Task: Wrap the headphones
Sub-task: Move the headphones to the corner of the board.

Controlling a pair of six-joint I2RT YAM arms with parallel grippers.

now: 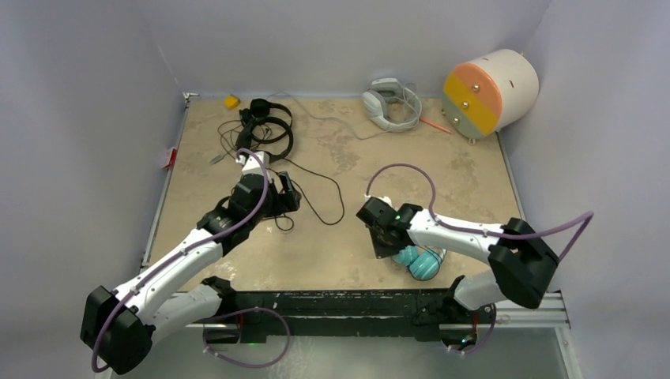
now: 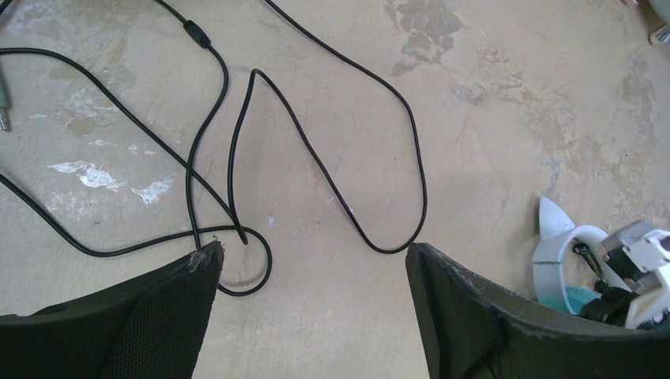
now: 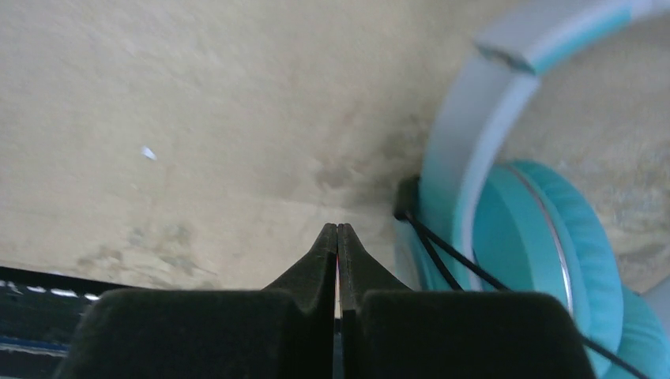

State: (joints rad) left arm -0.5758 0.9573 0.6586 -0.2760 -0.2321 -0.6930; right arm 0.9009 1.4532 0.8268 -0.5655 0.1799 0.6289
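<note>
Two grippers, read outward. My left gripper [image 2: 312,253] stands wide and empty over the loose black cord [image 2: 411,158], placed, I judge, to pinch it. My right gripper [image 3: 338,229] is pressed shut beside the teal headphones [image 3: 513,237], lower right in the overhead frame. Only the overhead view shows the black headphones [image 1: 269,130], upper left.

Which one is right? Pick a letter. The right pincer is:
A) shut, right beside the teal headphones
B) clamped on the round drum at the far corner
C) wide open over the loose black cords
A: the right wrist view shows the right pincer with its fingers pressed together, and the teal headphones lie just to one side of it.
</note>
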